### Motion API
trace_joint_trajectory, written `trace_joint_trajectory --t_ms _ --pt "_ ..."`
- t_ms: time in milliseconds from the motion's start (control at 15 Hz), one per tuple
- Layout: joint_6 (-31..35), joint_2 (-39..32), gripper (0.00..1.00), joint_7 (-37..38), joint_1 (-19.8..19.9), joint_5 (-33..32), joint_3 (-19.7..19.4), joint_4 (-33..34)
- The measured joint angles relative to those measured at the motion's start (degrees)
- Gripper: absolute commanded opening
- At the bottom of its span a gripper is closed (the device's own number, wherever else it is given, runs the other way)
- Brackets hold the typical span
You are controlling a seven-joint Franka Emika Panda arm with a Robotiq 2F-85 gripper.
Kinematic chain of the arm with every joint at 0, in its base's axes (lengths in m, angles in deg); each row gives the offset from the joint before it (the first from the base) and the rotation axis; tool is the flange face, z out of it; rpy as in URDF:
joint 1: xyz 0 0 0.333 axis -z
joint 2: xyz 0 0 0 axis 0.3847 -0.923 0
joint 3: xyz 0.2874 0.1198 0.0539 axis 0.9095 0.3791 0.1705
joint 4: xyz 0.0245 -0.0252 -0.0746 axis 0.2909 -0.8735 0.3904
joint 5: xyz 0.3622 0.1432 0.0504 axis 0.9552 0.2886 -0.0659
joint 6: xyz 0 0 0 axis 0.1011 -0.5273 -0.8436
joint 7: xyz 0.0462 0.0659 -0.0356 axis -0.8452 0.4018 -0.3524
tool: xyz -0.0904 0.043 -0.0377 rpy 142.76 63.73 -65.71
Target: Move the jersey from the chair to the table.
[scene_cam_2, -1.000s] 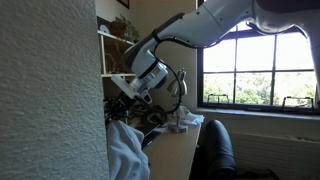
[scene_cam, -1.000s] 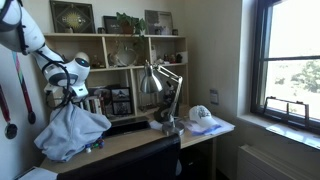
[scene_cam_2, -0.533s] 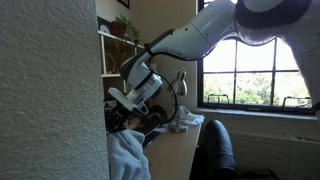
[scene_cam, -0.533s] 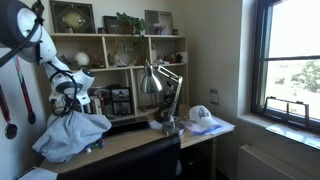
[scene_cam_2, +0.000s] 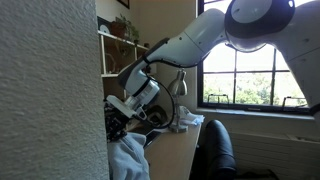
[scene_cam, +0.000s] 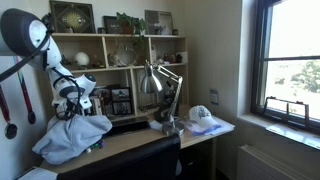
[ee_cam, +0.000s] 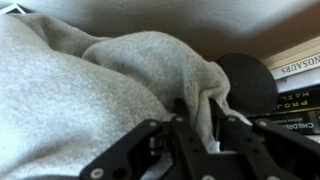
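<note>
- gripper (ee_cam: 204,122) opening around a fold of the jersey (scene_cam: 72,137)
- jersey bunched, bottom resting on table (scene_cam: 135,141)
- chair (scene_cam_2: 214,150) near table edge, apart from jersey

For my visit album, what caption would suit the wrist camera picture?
Gripper letting go of a fold of the pale grey jersey, with book spines at the right edge.

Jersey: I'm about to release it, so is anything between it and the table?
Nothing visible. The jersey is heaped on the table, its lower edge on the wood, with the pincer opening around its top fold. What lies under the heap is hidden.
</note>
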Motion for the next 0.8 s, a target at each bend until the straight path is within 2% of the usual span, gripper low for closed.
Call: trace_joint_trajectory --t_ms 200,333,533,800 --pt "-2.5 3.1 0.84 0.6 -1.2 -0.9 0.1 1.0" --pt "-4.8 6.8 0.99 4.6 -2.1 -4.6 -0.1 0.9" --pt "-8.3 13.5 1.0 12.0 -2.5 -11.7 -0.3 0.3" --pt "-14.6 24.7 1.0 17.1 -1.3 -21.6 -1.3 -2.3"
